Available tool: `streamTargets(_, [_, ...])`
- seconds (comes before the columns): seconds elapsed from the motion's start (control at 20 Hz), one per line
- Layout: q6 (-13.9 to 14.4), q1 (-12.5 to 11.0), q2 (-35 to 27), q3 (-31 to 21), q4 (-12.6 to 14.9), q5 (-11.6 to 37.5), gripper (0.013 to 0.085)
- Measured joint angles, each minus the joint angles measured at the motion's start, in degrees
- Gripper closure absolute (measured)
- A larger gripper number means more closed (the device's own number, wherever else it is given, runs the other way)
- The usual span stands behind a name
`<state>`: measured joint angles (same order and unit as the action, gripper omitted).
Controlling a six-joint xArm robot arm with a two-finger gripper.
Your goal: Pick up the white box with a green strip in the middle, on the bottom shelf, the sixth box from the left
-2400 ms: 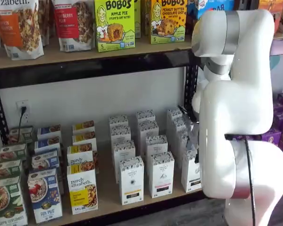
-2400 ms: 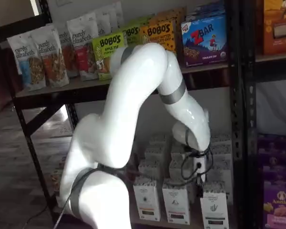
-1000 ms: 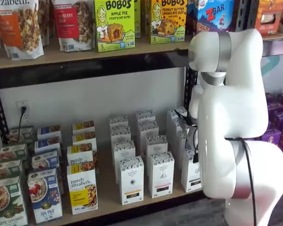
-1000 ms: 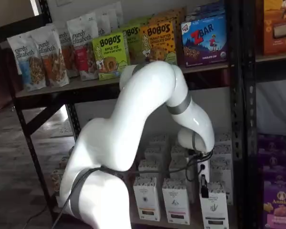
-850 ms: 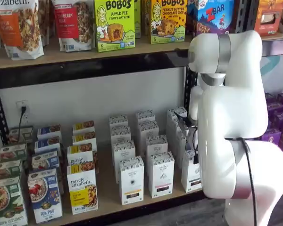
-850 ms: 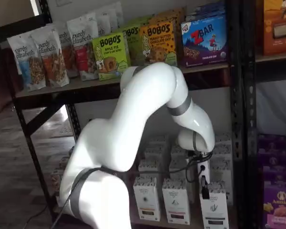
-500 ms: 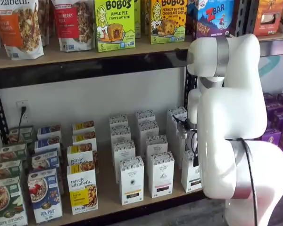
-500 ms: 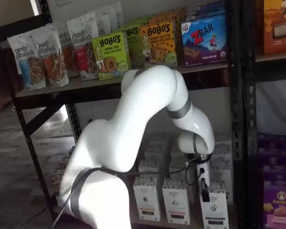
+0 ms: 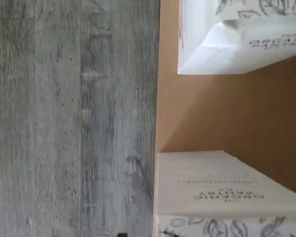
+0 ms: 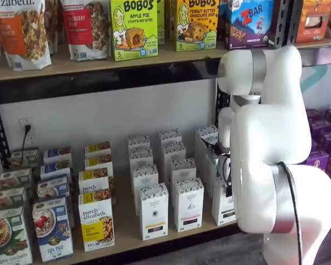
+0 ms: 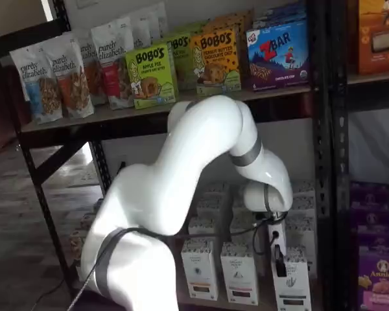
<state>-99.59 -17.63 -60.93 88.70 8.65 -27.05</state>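
One gripper (image 11: pixel 279 259), white box (image 11: pixel 292 285) just below

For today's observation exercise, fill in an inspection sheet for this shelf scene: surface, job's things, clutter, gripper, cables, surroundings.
Surface: bottom shelf, tan board, black rail.
Job's things: white box at the front of its row, upright on the shelf.
Clutter: more white patterned cartons; Purely Elizabeth boxes; Bobo's boxes above.
Gripper: gripper, a black finger at the white box's top; open or shut cannot be told, nothing lifted.
Cables: black cable looping by the wrist; plug in wall outlet.
Surroundings: grey plank floor.
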Motion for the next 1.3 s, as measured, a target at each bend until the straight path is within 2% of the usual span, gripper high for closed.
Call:
streamTargets(0.05, [-0.2,0.0,-0.1,0.2,-0.2,0.0,0.0130])
streamTargets(0.15, [-0.9,0.0,-0.4,0.4,-1.1,0.3,0.0210])
streamTargets(0.2, [-1.0,0.0,-0.4,0.4,-1.2,0.3,0.0210])
streamTargets(0.35, [-0.7,0.0,-0.5,0.6,-0.8,0.1,0.0290])
streamTargets(0.55, [0.7,0.1,-0.3,0.2,0.7,0.6,0.0290])
streamTargets(0.75, [0.6,0.2,-0.1,-0.2,0.5,0.8,0.0290])
streamTargets(1.05, [0.1,0.2,0.5,-1.2,-0.2,1.3,0.0450])
streamTargets(1.3, [2.1,0.1,1.4,-3.2,2.1,3.4,0.0450])
